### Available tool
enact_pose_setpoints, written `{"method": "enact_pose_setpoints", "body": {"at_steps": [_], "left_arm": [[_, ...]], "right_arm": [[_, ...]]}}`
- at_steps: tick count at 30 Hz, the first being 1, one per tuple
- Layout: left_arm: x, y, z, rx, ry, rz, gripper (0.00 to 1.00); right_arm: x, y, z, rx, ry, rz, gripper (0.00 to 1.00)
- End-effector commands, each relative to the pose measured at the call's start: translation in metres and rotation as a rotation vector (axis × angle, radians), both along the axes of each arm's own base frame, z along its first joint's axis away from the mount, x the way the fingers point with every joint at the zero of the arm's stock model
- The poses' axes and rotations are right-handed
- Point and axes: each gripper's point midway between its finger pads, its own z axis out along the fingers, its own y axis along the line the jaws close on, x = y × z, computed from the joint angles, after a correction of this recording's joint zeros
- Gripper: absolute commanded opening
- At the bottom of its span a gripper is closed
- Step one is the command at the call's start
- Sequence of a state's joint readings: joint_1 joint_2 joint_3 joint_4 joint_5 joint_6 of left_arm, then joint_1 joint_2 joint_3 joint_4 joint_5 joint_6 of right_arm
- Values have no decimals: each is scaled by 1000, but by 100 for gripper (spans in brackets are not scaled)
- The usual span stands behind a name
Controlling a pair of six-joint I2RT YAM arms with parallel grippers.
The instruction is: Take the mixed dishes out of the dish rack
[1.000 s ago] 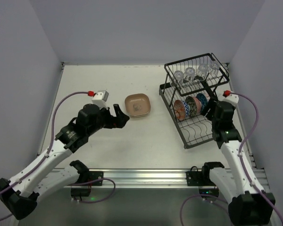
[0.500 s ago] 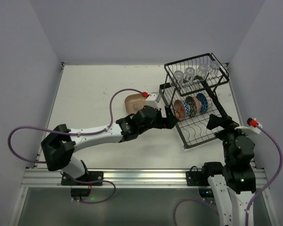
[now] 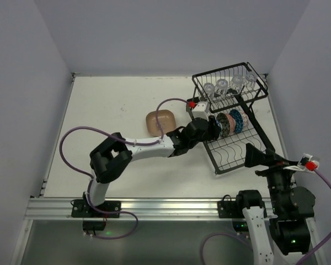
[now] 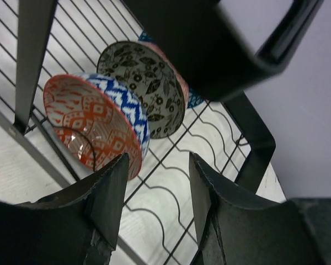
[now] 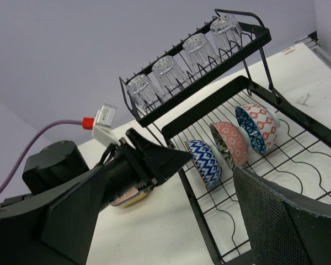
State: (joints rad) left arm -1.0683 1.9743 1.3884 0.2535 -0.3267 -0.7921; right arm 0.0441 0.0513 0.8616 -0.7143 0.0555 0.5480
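Note:
The black wire dish rack (image 3: 231, 153) stands at the right. Its upper basket (image 3: 257, 94) holds four clear glass cups (image 3: 223, 85). Three patterned bowls stand on edge in the lower tray: blue zigzag with an orange-red inside (image 4: 94, 124), pink-red with a leaf-print inside (image 4: 146, 88), and a blue one (image 5: 257, 128). My left gripper (image 3: 212, 128) is open and empty, its fingers (image 4: 107, 204) just in front of the blue zigzag bowl (image 5: 205, 160). My right gripper (image 3: 252, 156) is open and empty, raised over the rack's near end. A tan square dish lies left of the rack.
The left arm (image 3: 149, 148) stretches across the table's middle to the rack. Walls close the table on the left, back and right. The rack's black frame post (image 4: 36, 61) stands close to the left gripper. The near half of the lower tray (image 5: 298, 165) holds nothing.
My left arm has swung from the table's left side across to the rack's bowls. My right arm has drawn back from the rack toward the near edge and risen.

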Motion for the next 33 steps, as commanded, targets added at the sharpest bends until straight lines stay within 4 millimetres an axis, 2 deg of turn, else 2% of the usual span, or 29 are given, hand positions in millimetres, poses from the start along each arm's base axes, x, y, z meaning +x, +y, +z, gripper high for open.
{"method": "enact_pose_setpoints", "body": {"at_steps": [1, 2, 3, 4, 6, 11, 19, 26, 33], "left_arm": [[22, -12, 18, -10, -65, 68, 51], [26, -11, 13, 3, -62, 89, 51], [30, -14, 18, -4, -61, 98, 51], [32, -14, 1, 29, -34, 107, 51], [40, -15, -10, 49, -13, 129, 50], [50, -8, -19, 70, 0, 177, 48], [44, -2, -20, 64, 7, 184, 47], [42, -12, -39, 40, 44, 172, 47], [38, -9, -42, 10, 51, 208, 42]], "right_arm": [[-12, 1, 9, -40, -33, 15, 99], [-14, 2, 10, -42, -38, 21, 99], [-15, 4, 11, -43, -42, 33, 99], [-17, 5, 13, -40, -50, 40, 99], [-17, 7, 14, -40, -57, 52, 99], [-16, 6, 12, -48, -54, 54, 99], [-12, 7, 9, -53, -52, 56, 99], [-14, 9, 9, -50, -50, 69, 99], [-12, 11, 8, -42, -48, 82, 99]]}}
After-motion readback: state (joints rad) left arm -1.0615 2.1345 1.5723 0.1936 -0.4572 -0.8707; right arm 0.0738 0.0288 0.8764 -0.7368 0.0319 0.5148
